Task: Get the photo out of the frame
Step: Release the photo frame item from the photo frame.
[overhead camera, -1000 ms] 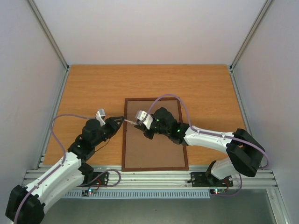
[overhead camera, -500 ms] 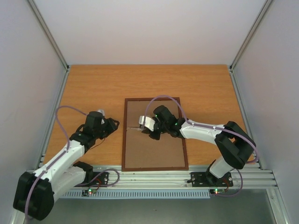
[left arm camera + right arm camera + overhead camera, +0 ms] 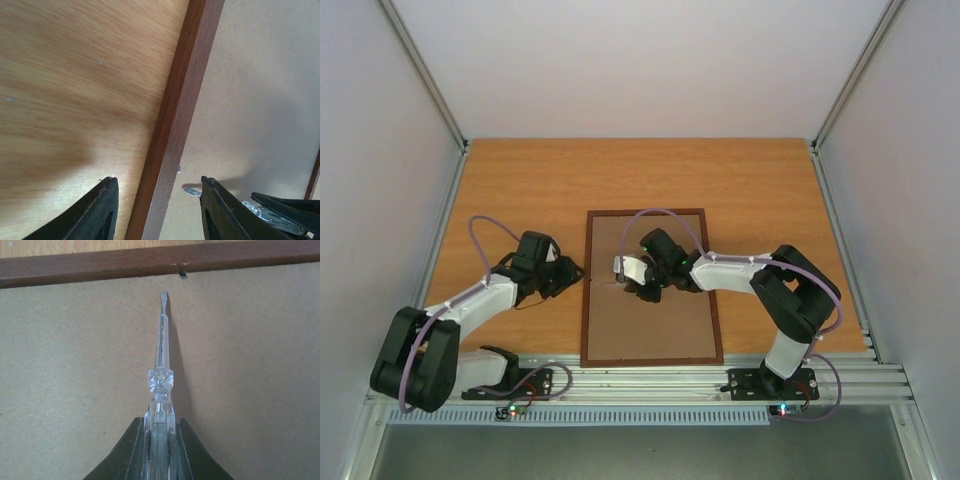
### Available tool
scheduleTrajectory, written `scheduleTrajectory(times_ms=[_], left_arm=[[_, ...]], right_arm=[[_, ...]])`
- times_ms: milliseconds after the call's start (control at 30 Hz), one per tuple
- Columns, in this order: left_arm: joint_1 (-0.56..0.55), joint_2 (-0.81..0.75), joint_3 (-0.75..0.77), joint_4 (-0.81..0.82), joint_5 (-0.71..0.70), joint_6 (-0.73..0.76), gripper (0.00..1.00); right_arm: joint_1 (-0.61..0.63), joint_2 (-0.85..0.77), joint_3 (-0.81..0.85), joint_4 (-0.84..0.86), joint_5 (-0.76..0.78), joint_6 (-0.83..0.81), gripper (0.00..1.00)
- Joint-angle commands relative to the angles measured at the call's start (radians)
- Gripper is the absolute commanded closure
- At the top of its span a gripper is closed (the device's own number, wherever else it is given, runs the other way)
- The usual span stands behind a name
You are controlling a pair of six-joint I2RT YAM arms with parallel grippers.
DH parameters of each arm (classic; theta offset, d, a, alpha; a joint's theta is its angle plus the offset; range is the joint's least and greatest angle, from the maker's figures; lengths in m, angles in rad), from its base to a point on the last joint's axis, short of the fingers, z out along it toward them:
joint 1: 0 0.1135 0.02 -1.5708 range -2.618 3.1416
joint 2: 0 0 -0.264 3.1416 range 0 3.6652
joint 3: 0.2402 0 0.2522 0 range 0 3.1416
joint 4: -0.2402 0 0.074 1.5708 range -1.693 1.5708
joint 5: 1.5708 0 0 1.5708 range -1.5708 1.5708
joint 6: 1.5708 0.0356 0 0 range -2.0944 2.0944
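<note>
The frame (image 3: 650,325) lies face down mid-table, showing its plain brown back; the photo is hidden under it. My left gripper (image 3: 574,272) is open and straddles the frame's left rail (image 3: 185,85), one finger over the table and the other over the back board, with nothing gripped (image 3: 157,179). My right gripper (image 3: 628,282) hovers over the back board (image 3: 75,365), shut (image 3: 160,420) on a clear-handled screwdriver (image 3: 161,340). The screwdriver's flat tip (image 3: 191,190) points at the left rail, just short of a small metal tab (image 3: 182,274) at the rail's inner edge.
The wooden table (image 3: 520,190) extends around the frame, enclosed by white walls at the left, right and back. A metal rail (image 3: 640,380) carrying both arm bases runs along the near edge. Both grippers are close together at the frame's left rail.
My left gripper opened wider and settled across the left rail as its arm swung. My right gripper carried the screwdriver slightly nearer along that rail.
</note>
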Motion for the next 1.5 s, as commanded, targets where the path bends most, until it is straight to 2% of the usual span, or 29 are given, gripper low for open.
scheduleTrajectory(times_ms=[0, 167, 333, 867, 1233, 1467], left_arm=[[0.006, 0.066, 0.04, 0.06, 0.05, 0.039, 0.54], [0.006, 0.126, 0.045, 0.075, 0.052, 0.051, 0.55], [0.006, 0.163, 0.044, 0.092, 0.06, 0.054, 0.6], [0.006, 0.208, 0.042, 0.111, 0.094, 0.062, 0.86], [0.006, 0.228, 0.045, 0.1, 0.105, 0.082, 0.88], [0.003, 0.239, 0.034, 0.104, 0.115, 0.092, 0.88]], right_arm=[[-0.002, 0.027, 0.037, 0.027, 0.017, -0.021, 0.99], [-0.002, 0.059, 0.054, 0.022, 0.027, -0.028, 0.99], [-0.002, 0.08, 0.075, -0.001, 0.021, -0.033, 0.99], [0.026, 0.11, 0.136, -0.056, 0.114, -0.093, 0.99], [0.072, 0.108, 0.18, -0.007, 0.245, -0.188, 0.99], [0.086, 0.107, 0.249, -0.018, 0.208, -0.197, 0.99]])
